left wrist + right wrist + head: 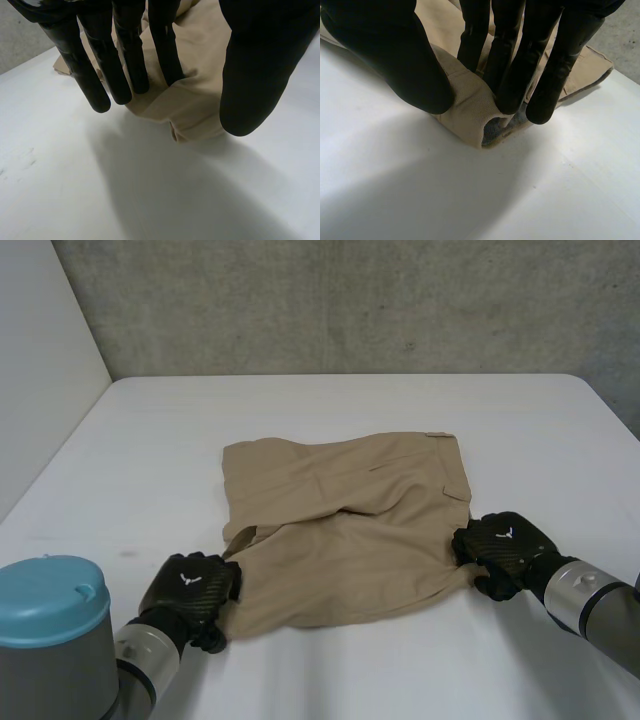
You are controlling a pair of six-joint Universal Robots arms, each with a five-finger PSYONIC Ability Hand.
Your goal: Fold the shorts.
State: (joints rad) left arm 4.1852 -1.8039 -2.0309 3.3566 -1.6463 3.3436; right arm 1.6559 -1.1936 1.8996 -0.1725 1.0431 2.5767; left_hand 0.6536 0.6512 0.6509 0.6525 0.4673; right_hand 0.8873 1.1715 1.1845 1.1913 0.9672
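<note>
My right hand (505, 543) pinches a near corner of the tan cloth shorts (350, 540), lying mid white tabletop (300, 400), between fingers (507, 60) and thumb; my left hand is still open at the other. Next I'd lift both corners together toward the far edge.

The shorts (345, 530) lie across the middle of the table (330, 400) and are the only thing in my way. My right hand pinches its near corner; my left hand (192, 590) is still open at its own. Bare table runs along both side edges, the far edge and the near edge between my hands. A wall (350, 300) stands behind the far edge.
</note>
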